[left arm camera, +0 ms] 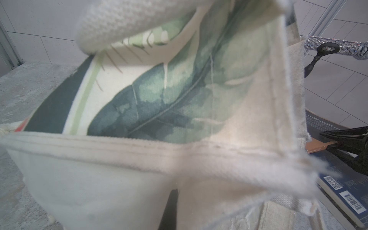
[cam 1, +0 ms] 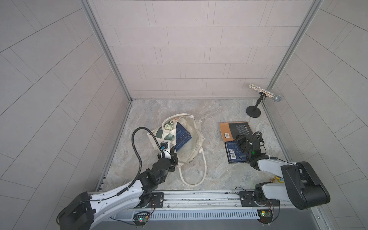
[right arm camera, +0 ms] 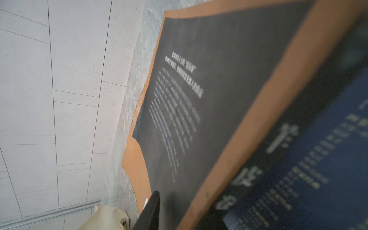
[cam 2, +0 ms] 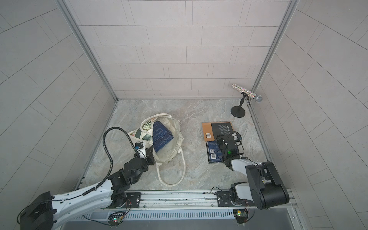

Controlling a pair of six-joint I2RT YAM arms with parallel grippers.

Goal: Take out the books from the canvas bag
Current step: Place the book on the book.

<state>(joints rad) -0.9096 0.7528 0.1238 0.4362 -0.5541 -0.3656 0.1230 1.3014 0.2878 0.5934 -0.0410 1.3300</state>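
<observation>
open: table (cam 1: 211,159) strip between canvas bag (cam 1: 196,137) and laid-out books (cam 1: 237,128) | obstacle: microphone stand (cam 1: 253,112) in far right corner

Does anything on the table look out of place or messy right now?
A glittery microphone on a small stand sits in the far right corner, an odd prop here. The canvas bag lies slumped open, navy books inside; its seam edge looks frayed.

Cream leaf-print canvas bag (cam 1: 197,137), mouth open, navy books (cam 1: 182,139) inside; orange-black book (cam 1: 233,129) and navy book (cam 1: 234,156) flat outside.
</observation>
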